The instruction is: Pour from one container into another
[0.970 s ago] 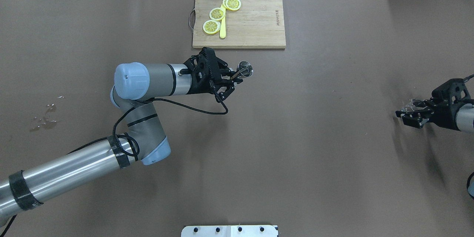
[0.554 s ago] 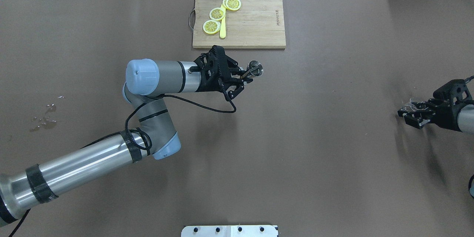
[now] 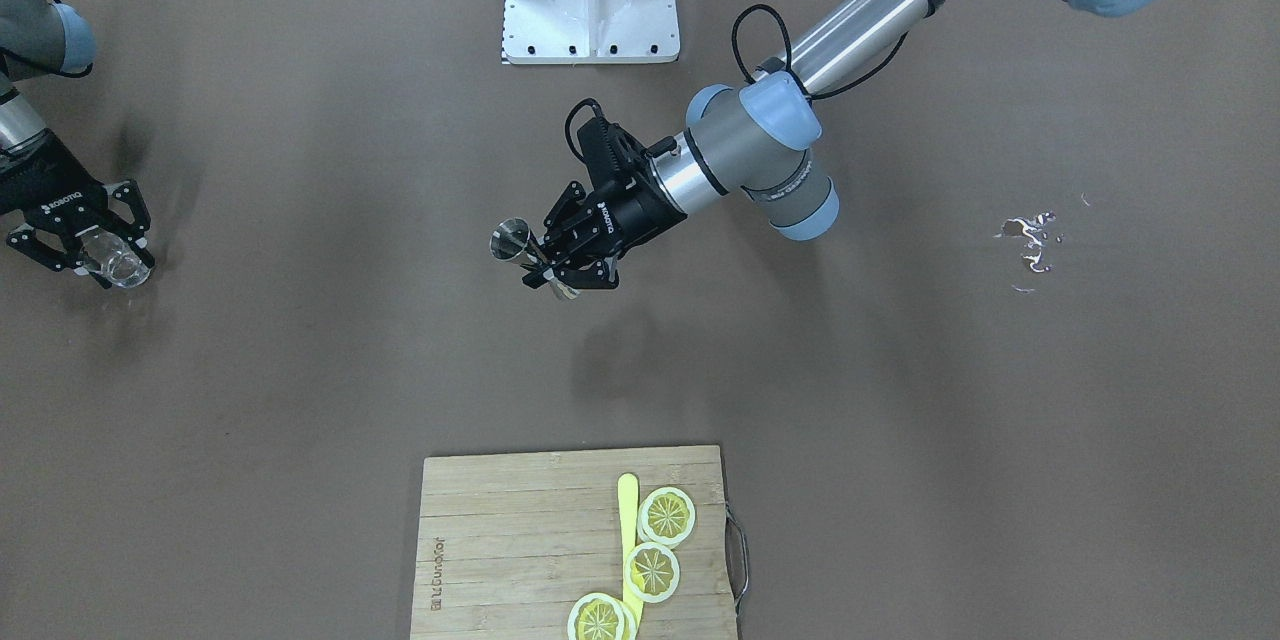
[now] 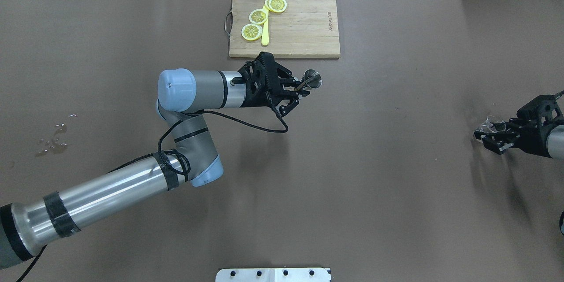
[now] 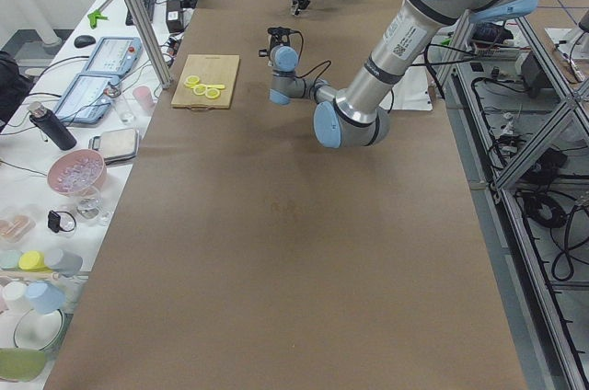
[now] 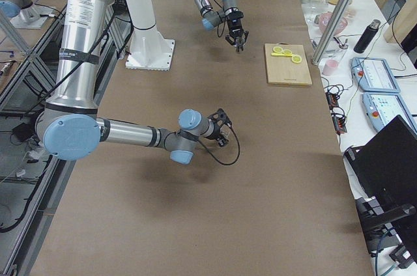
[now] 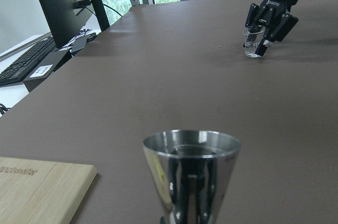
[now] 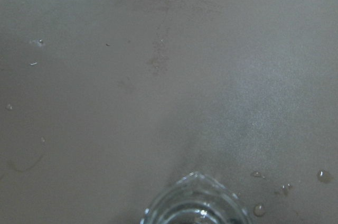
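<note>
In the overhead view the left gripper sits just above the middle of the frame, closed narrow on the waist of a steel jigger. The jigger's round mouth shows to the right of the fingers, just below the lower edge of the board, which lies at top centre. From the left wrist camera the jigger fills the bottom centre, mouth up and shiny. Whether it holds liquid cannot be told.

In the front-facing view the same gripper is at centre, and the jigger sticks out to its left, clear of the desk.

The right gripper is at the right edge of the overhead frame, its fingers clamped around a clear glass. In the front-facing view the glass is at the far left. The left wrist view shows it at upper right, low to the desk; whether it touches cannot be told. The two vessels are well apart.

On the board, three lemon slices lie in its upper left part beside a yellow stick. Spilled drops glisten at the left of the overhead frame.
</note>
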